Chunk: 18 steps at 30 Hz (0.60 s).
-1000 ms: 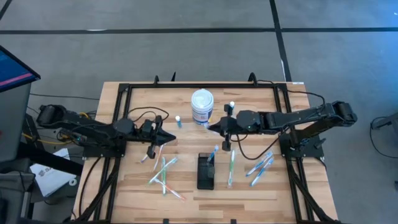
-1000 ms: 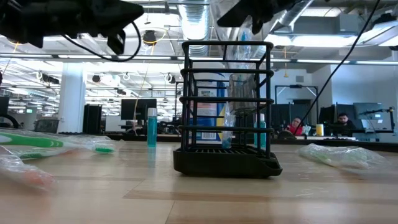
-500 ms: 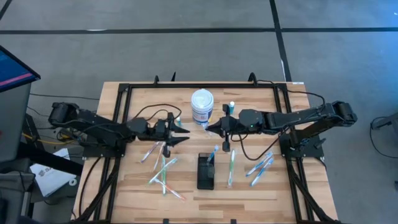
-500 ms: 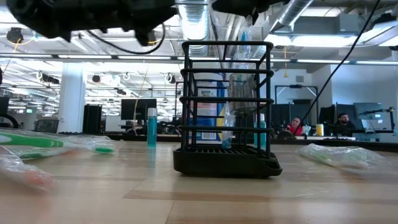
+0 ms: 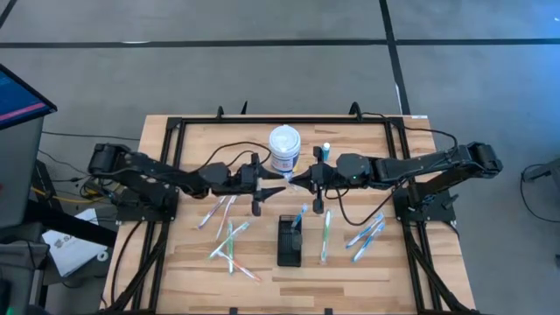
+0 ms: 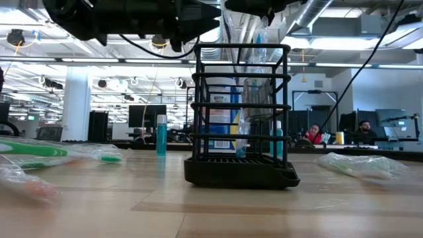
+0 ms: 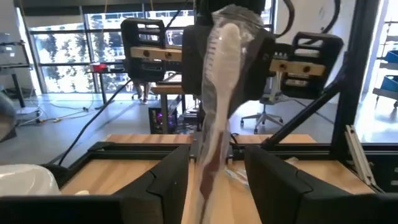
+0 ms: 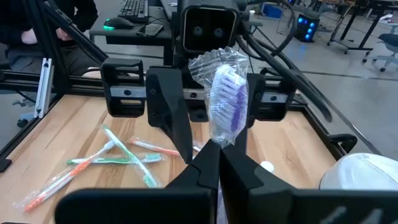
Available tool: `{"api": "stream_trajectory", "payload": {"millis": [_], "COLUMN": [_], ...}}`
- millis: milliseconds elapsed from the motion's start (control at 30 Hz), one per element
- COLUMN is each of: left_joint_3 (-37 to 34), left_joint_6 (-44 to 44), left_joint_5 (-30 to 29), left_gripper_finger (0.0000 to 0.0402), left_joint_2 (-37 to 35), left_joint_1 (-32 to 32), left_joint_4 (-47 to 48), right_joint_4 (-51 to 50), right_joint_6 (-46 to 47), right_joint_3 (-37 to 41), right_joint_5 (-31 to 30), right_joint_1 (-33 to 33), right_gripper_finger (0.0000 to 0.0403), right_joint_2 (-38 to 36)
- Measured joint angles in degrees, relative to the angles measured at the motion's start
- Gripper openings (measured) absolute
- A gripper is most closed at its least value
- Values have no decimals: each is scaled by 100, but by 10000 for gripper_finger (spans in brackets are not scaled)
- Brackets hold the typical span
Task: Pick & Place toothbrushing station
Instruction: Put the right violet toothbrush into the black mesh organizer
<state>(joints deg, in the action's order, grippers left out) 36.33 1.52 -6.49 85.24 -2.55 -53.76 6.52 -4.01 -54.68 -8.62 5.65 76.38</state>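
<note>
From above, the wooden table (image 5: 385, 262) carries both arms stretched level toward each other, tips nearly meeting just beside the white tub (image 5: 284, 149) at its 6 o'clock. The left gripper (image 5: 278, 179) reaches in from 9 o'clock, the right gripper (image 5: 296, 180) from 3 o'clock. Only the wrist views show the handover: the right gripper (image 8: 211, 163) is clenched on a wrapped toothbrush (image 8: 224, 102), its bristle head standing up between the left arm's spread-open fingers (image 8: 168, 112); the left wrist view shows that wrapped toothbrush (image 7: 214, 118) between its own parted fingers (image 7: 277, 180). The toothbrushing station (image 5: 290, 241), a black slotted holder, stands at 6 o'clock of the grippers, near the table's front, with bare wood around it. The low view shows the station (image 6: 240, 116) upright with both arms overhead. Loose toothbrushes (image 5: 229, 238) lie at its 9 o'clock, more toothbrushes (image 5: 367, 234) at 3 o'clock.
</note>
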Motion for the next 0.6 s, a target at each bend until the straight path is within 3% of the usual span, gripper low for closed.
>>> {"api": "stream_trajectory", "payload": {"millis": [400,600], "left_joint_3": [334,344], "left_joint_6": [-2,-2], "left_joint_5": [-27,-89], "left_gripper_finger": [159,138], "left_joint_2": [274,274], "left_joint_1": [0,9], "left_joint_4": [-31,-32], "right_joint_4": [19,44], "right_joint_6": [-24,-31], "right_joint_3": [0,0], "right_joint_5": [2,4], "right_joint_1": [0,0], "right_gripper_finger": [0,0], "right_joint_2": [0,0]}}
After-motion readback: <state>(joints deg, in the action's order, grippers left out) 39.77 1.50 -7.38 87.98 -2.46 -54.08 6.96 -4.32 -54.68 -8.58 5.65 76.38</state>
